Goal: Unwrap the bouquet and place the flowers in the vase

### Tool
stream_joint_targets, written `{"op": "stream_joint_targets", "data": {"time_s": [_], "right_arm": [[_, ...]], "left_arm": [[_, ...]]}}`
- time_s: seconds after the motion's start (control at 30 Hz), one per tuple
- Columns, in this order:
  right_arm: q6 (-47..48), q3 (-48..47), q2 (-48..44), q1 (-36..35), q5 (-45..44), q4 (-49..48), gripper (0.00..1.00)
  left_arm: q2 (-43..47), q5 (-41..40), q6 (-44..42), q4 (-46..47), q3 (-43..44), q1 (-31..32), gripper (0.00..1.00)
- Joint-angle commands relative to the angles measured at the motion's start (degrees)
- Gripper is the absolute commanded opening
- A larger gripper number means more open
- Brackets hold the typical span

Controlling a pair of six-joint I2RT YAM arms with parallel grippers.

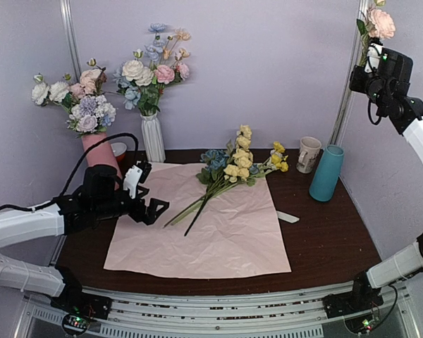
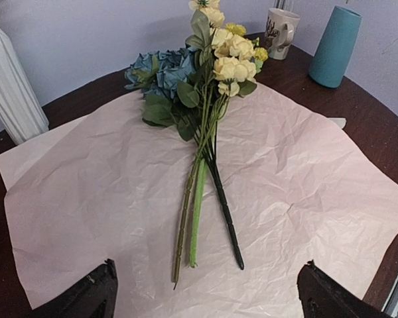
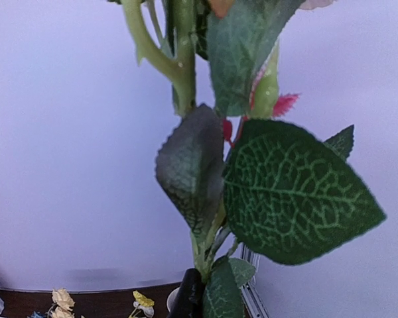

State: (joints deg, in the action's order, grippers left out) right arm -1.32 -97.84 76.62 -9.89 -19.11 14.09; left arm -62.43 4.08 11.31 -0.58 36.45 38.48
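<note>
1. We see a dark brown table (image 1: 338,246) carrying everything.
2. A crumpled sheet of pink paper (image 1: 218,239) lies spread flat over the middle of it.
3. At the far left stand a pink vase (image 1: 99,153) and a white ribbed vase (image 1: 153,137), each with its own bunch and both off the paper.
4. The flowers (image 1: 233,172) lie unwrapped on the far half of the paper. Their green stems point to the near left. The yellow and blue heads lie across the far edge.
5. The vase (image 1: 327,174), plain teal, stands upright on the bare table to the right of the paper, well apart from the flowers.
6. The left gripper (image 2: 209,268) hovers low over the left part of the paper. Its jaws are spread wide with nothing between them, and the stem ends lie just ahead of it.
7. The right gripper (image 1: 371,56) is raised high at the far right, above the vase. It is clamped on the stem of one pink bloom (image 1: 381,22), which stands upright above it.
8. A cream mug (image 1: 309,153) sits just beside the vase, on its left.
9. A small white scrap (image 1: 287,217) rests at the paper's right edge.
</note>
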Motion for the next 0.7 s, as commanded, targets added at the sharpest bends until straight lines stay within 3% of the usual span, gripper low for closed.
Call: {"op": "stream_joint_targets", "data": {"time_s": [0.0, 0.67], "right_arm": [[1.4, -3.1, 1.1, 1.0, -2.9, 1.6, 0.0], [-2.9, 10.7, 1.7, 3.2, -0.9, -3.8, 0.0]], "left_arm": [[0.5, 0.1, 1.1, 3.6, -2.4, 0.4, 0.97], [-3.0, 3.3, 1.1, 6.8, -2.5, 0.4, 0.97]]}}
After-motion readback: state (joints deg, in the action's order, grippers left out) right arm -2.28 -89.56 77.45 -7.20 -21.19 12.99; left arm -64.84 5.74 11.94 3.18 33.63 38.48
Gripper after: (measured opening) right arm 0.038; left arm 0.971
